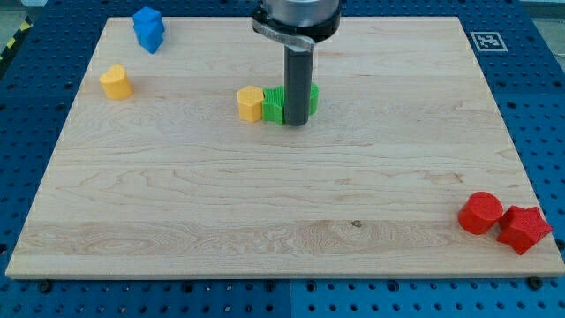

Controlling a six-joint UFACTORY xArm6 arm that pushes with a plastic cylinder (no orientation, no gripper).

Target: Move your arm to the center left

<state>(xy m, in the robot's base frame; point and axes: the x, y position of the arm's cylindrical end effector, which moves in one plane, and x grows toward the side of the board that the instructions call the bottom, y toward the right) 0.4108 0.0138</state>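
Observation:
My tip (297, 123) rests on the wooden board (265, 203) just above its middle, right in front of a green block (275, 103), which the rod partly hides. A yellow hexagonal block (251, 103) touches the green block on its left. A second green piece (313, 95) shows just right of the rod; I cannot tell if it is a separate block. The board's centre left lies well to the left of the tip.
A yellow block (116, 82) sits at the upper left and a blue block (148, 28) near the top left corner. A red cylinder (480, 213) and a red star-shaped block (523, 229) sit at the bottom right corner.

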